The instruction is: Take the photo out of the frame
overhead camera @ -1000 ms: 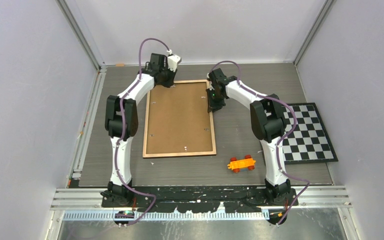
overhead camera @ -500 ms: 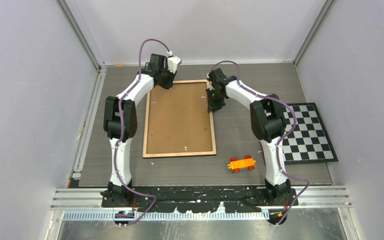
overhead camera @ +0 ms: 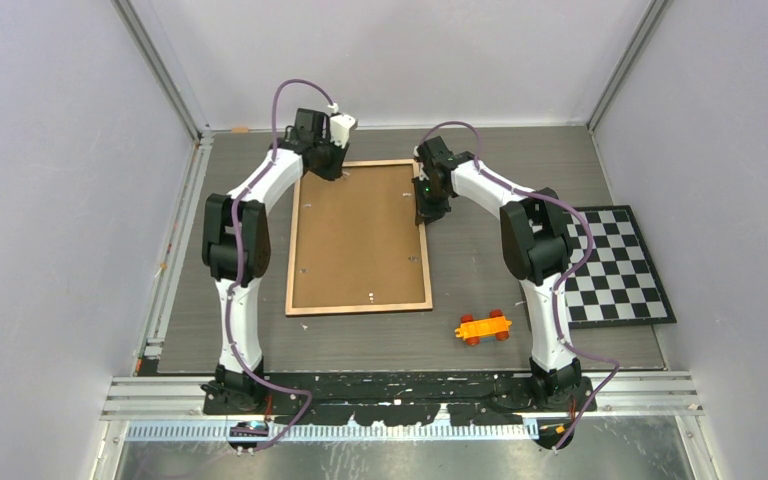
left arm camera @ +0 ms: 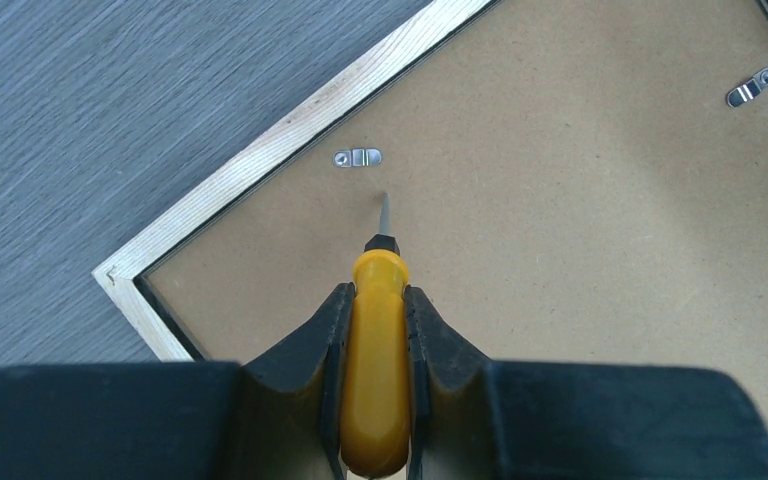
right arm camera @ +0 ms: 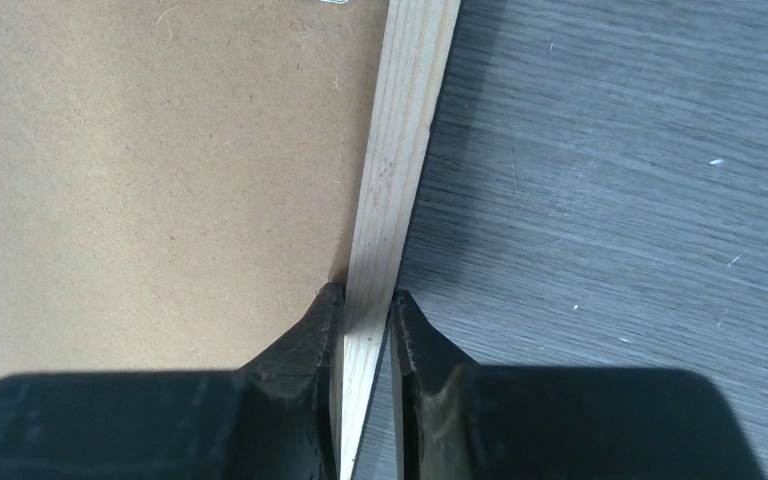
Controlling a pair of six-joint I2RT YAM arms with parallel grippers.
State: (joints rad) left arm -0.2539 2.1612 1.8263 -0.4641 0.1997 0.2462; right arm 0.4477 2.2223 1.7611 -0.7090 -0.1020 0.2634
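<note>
The frame (overhead camera: pixel 358 238) lies face down on the table, showing its brown back board and light wooden rim. The photo is hidden under the board. My left gripper (left arm camera: pixel 372 298) is shut on a yellow-handled screwdriver (left arm camera: pixel 376 350) above the frame's far left corner (overhead camera: pixel 327 160); its metal tip points at a small metal clip (left arm camera: pixel 357 157) on the board. My right gripper (right arm camera: pixel 365 300) is shut on the frame's right wooden rim (right arm camera: pixel 392 190), near the far right corner (overhead camera: pixel 423 208).
A second metal clip (left arm camera: pixel 750 90) sits further along the board. An orange toy car (overhead camera: pixel 484 327) lies near the frame's front right corner. A black-and-white checkerboard mat (overhead camera: pixel 615 265) lies at the right.
My left arm has shifted slightly to the left at the frame's far left corner. The right arm and the frame have not moved.
</note>
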